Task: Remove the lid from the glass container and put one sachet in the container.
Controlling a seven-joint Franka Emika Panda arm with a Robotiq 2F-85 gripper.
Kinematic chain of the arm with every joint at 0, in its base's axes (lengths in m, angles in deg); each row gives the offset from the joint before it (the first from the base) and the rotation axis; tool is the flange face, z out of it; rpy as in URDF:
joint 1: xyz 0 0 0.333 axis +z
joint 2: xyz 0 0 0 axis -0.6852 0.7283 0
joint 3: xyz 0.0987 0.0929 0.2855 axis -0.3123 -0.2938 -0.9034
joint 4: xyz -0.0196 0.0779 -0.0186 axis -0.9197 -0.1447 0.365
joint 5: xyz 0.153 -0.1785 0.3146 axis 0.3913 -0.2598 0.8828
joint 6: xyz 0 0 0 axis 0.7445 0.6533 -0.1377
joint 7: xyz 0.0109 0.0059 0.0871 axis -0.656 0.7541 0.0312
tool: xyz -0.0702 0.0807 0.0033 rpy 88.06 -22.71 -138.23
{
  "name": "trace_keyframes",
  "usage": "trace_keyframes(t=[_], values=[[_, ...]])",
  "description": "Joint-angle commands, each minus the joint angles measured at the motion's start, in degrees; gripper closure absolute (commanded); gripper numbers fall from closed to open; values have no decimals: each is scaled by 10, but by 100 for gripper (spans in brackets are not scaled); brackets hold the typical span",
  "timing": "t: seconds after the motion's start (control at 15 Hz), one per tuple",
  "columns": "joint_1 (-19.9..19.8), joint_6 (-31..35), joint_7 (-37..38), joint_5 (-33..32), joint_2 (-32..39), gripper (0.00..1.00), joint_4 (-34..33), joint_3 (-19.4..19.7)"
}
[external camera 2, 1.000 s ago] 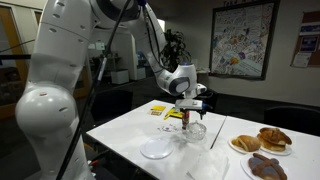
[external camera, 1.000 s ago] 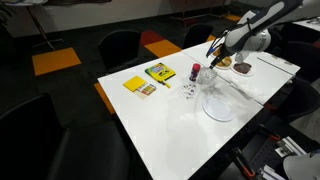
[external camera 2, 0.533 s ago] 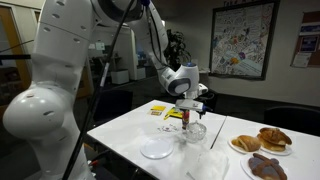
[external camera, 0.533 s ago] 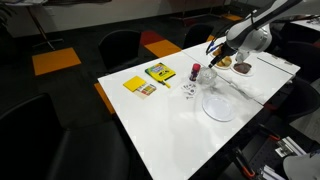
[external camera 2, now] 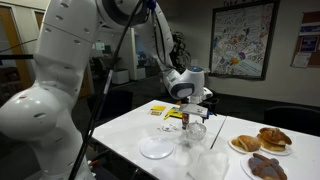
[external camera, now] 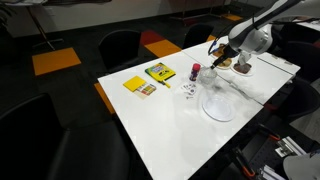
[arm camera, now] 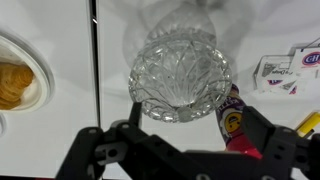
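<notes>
The glass container point(arm camera: 180, 65) is a small clear cut-glass jar standing on the white table. It also shows in both exterior views point(external camera: 207, 78) point(external camera 2: 194, 130). From above, a star-patterned glass top covers its mouth; this looks like the lid point(arm camera: 178, 80), still on the jar. My gripper point(arm camera: 192, 124) is open and empty, and hovers above the jar, apart from it point(external camera: 216, 56) point(external camera 2: 194, 107). Small white sachets point(arm camera: 285, 72) lie beside the jar and show in an exterior view point(external camera: 188, 88).
A small red cylinder point(arm camera: 232, 122) stands right next to the jar. A large pale round plate point(external camera: 220, 105) point(external camera 2: 156, 149) lies nearby. Plates of pastries point(external camera 2: 262, 140) point(arm camera: 15, 85) sit at one table end. Yellow packets point(external camera: 158, 71) point(external camera: 139, 85) lie farther along.
The gripper has shifted slightly toward the pastry end above the jar. It stays open. The jar and other things have not moved.
</notes>
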Motion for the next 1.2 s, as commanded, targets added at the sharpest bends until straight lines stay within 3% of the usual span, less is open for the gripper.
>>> trace_keyframes(t=[0.0, 0.47, 0.53, 0.6, 1.13], values=[[-34, 11, -41, 22, 32, 0, -26, -32], [-58, 3, -43, 10, 70, 0, -62, -54], [-60, 1, -44, 9, 74, 25, -66, -57], [-59, 1, -41, 6, 76, 26, -69, -58], [-33, -5, -20, -30, 76, 83, -76, -38]])
